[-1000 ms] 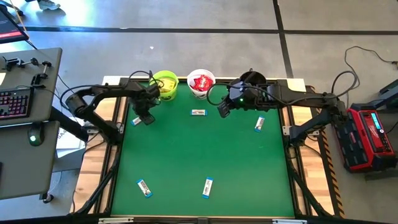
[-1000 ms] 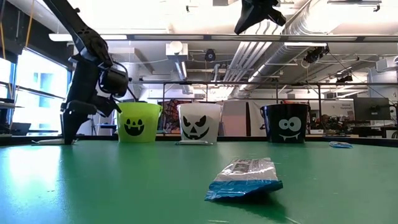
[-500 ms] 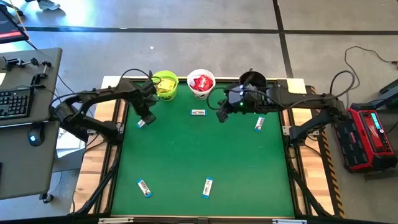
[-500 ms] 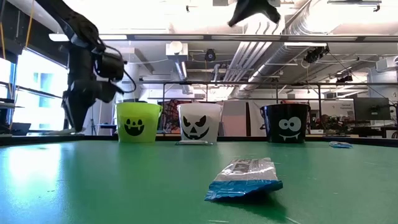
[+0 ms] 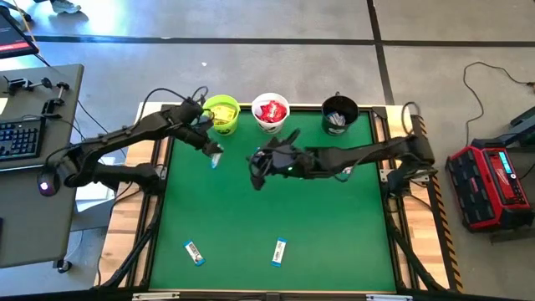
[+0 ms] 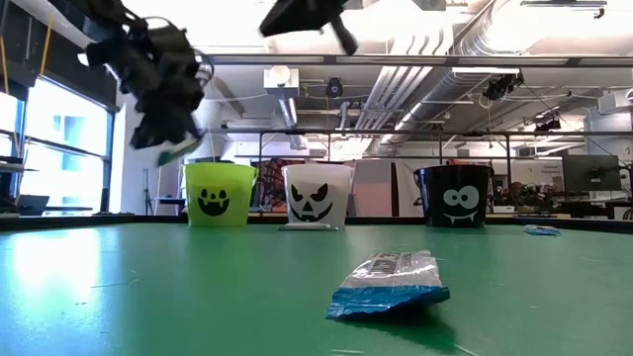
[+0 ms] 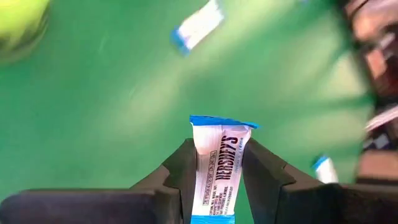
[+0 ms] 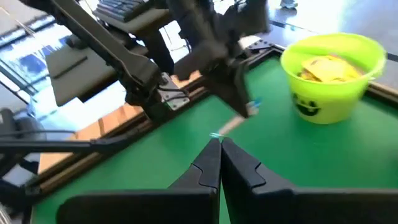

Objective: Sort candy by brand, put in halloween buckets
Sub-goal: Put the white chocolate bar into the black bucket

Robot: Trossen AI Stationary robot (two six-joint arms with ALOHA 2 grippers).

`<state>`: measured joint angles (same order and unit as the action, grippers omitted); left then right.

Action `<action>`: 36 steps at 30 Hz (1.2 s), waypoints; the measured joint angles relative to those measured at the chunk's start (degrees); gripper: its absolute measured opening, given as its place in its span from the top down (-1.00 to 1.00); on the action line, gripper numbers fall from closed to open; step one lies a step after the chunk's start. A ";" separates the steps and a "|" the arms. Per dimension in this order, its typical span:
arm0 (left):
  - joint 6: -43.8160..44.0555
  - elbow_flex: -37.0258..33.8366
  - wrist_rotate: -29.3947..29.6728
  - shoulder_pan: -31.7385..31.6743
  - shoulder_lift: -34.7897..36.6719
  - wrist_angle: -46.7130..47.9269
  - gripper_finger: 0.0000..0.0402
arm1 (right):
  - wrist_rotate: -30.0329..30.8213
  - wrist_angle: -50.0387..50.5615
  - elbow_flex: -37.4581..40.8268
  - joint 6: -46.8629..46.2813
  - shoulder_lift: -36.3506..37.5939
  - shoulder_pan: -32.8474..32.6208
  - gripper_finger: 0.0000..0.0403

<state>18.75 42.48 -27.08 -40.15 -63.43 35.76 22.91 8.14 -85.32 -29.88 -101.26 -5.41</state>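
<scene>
Between left hand fingers, Hershey's bar

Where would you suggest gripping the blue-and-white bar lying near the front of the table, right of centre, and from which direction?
That blue-and-white bar lies flat on the green table, long axis roughly front to back, with open space around it. I would come straight down from above and close across its narrow width at mid-length, as the left gripper holds its own bar. The flat crimped ends probably offer less to grip.

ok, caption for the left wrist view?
Left hand gripping a blue-and-white bar above the green table.
</scene>
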 joint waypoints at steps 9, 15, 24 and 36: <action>16.56 0.02 0.76 4.00 3.77 -19.50 0.54 | 0.89 -3.64 0.00 -5.29 -3.90 2.22 0.84; 21.75 0.02 6.29 7.34 3.77 -29.00 0.54 | 0.92 -3.13 -0.29 -3.98 -3.86 4.02 0.33; 23.61 0.06 14.85 12.09 3.75 -37.38 0.54 | 7.10 -3.33 -3.12 4.18 -3.75 4.68 0.03; 24.05 0.07 21.27 18.52 3.77 -46.43 0.54 | 13.55 -2.23 -4.04 7.93 -3.77 5.07 0.02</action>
<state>42.79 42.54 -5.81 -21.62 -59.66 -10.67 36.46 5.91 -89.36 -21.95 -105.03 -0.34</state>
